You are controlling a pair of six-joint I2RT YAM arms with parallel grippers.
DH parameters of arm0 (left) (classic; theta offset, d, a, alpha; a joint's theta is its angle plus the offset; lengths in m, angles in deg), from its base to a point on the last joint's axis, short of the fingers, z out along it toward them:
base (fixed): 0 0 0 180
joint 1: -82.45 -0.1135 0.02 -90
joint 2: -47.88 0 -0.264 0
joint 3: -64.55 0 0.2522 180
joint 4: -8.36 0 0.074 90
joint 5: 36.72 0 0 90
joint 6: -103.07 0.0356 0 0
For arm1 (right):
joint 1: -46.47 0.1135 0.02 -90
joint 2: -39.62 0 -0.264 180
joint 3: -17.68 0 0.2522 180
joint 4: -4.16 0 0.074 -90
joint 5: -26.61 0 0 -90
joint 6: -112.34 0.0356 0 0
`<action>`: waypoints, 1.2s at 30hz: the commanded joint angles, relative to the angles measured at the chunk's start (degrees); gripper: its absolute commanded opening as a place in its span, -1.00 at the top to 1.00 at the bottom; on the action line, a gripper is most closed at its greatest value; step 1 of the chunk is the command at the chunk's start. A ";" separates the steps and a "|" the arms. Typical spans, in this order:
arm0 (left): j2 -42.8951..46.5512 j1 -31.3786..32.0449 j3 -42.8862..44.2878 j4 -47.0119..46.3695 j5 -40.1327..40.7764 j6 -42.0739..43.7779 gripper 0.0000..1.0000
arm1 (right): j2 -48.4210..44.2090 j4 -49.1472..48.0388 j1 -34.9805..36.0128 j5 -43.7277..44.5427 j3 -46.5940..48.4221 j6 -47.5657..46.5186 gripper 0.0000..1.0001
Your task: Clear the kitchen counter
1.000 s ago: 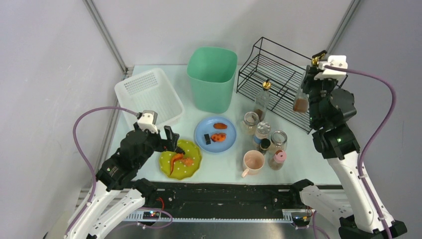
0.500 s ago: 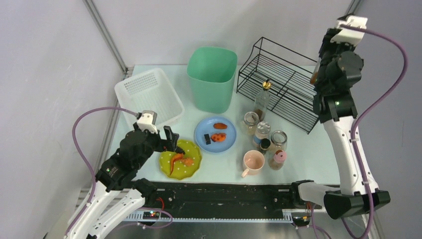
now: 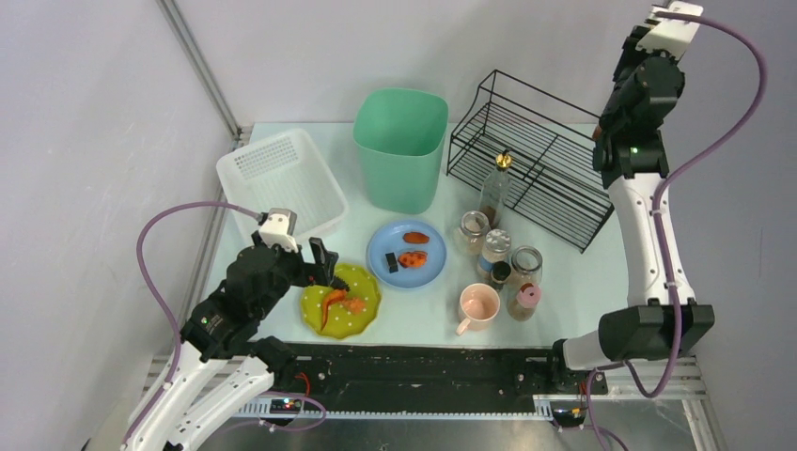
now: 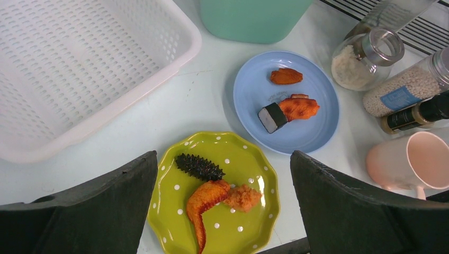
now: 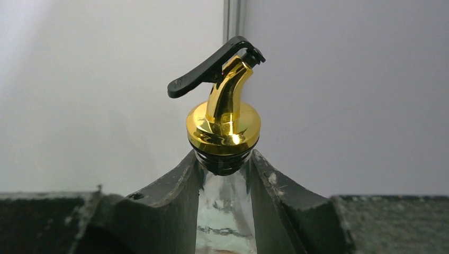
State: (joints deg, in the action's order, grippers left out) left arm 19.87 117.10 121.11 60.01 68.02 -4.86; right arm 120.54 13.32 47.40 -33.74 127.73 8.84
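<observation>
Black rail (image 3: pixel 423 366) runs along the near edge of the pale table (image 3: pixel 573 282), which fills the middle of the overhead view between the two arms. Just behind the rail sits a green dotted plate (image 4: pixel 169 211) carrying an orange wing, a dark knobbly piece and an orange crumbly lump. The left claw (image 3: pixel 328 267) hangs over this plate, its jaws spread wide with nothing between them. To the right stands a pink mug (image 3: pixel 477 305), with a cluster of jars (image 3: pixel 512 268) just beside and behind it. Behind the green plate lies a blue plate (image 3: pixel 428 271) with three bits of food. Further back are a white perforated basket (image 3: pixel 282 178) on the left, a green bin (image 3: pixel 399 146) in the middle, a tall bottle with a gold spout (image 3: pixel 494 193), and a black wire rack (image 3: pixel 536 160) on the right. Farthest and highest, up beside the rack's right end, the right claw (image 5: pixel 224 159) is closed around the neck of a glass bottle (image 5: pixel 225 222) with a gold pourer and a black flip cap, lifted clear of the table.
</observation>
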 commanded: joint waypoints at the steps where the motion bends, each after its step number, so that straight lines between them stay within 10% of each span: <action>1: -0.21 0.20 0.36 -0.48 -0.20 0.97 -0.97 | 1.75 -6.88 -1.78 -2.26 3.62 1.48 1.00; 36: 0.59 0.21 0.44 -0.56 -1.29 1.11 -0.97 | 15.51 -1.01 -1.59 -3.09 11.00 4.51 1.00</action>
State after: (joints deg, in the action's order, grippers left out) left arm 20.18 117.10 121.11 60.03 67.58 -4.86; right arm 135.17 17.24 43.77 -36.87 133.37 13.30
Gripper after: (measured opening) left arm 0.985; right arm 0.388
